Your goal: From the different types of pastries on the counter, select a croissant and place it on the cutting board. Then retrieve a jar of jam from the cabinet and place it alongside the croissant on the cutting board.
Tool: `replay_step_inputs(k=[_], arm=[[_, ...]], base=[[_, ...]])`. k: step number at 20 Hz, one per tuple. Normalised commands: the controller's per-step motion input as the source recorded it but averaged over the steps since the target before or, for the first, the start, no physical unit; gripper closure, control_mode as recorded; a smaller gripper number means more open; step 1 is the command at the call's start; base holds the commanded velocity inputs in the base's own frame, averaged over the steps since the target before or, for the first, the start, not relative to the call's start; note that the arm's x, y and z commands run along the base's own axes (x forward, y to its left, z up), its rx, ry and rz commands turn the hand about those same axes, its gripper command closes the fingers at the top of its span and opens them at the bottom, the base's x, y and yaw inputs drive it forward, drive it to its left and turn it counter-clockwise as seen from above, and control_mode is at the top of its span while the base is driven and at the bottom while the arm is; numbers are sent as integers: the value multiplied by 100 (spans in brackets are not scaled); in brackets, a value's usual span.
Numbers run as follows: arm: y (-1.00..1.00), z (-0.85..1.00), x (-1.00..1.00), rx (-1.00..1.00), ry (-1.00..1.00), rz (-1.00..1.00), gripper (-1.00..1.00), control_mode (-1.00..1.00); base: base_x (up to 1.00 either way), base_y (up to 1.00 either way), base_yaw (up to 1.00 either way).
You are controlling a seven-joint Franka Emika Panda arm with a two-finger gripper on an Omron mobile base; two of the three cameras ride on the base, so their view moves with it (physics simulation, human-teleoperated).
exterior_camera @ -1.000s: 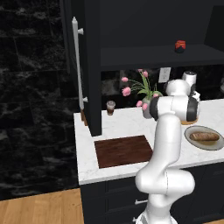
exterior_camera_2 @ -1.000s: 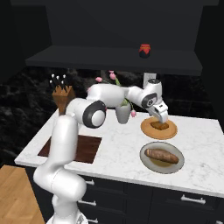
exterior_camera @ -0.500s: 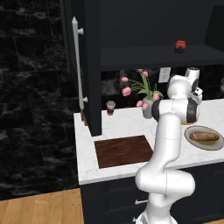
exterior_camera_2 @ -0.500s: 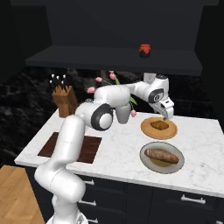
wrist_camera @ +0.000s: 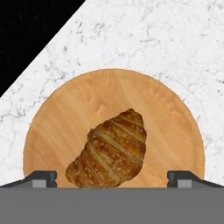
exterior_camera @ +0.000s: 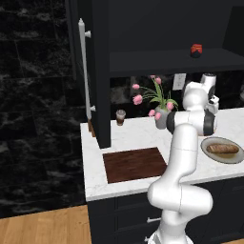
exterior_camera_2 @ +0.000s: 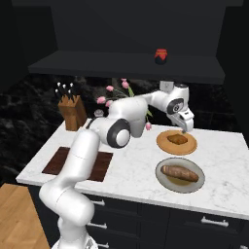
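Gripper (exterior_camera_2: 184,127) hanging just above the croissant (exterior_camera_2: 177,139), not touching it; jaws wide open. Croissant lying on a round wooden plate (exterior_camera_2: 166,144) on the white counter (exterior_camera_2: 136,175). Nearer the front edge, a long brown roll (exterior_camera_2: 180,173) on a grey plate (exterior_camera_2: 162,177). Dark cutting board (exterior_camera_2: 57,161) flat at the counter's left end, partly hidden behind the white arm. Behind it, a wooden knife block (exterior_camera_2: 72,112) near the back wall, and pink flowers (exterior_camera_2: 108,96) beside the arm's upper link. Red jar of jam (exterior_camera_2: 161,55) standing on the dark shelf (exterior_camera_2: 97,65) above, well apart from everything on the counter.
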Motion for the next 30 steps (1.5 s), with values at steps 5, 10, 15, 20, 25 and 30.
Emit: replay_step_inputs(k=[5,10,15,20,25,30], arm=[[0,-34,0,-1,0,-10,-100,-100],[0,-34,1,-2,0,-12,-100,-100],[0,-4,0,0,0,0,-100,-100],[0,-19,0,0,0,0,-100,-100],[0,-8,0,0,0,0,-100,-100],[0,-11,0,0,0,0,-100,-100]], base=[[0,0,0],[0,0,0],[0,0,0],[0,0,0],[0,0,0],[0,0,0]])
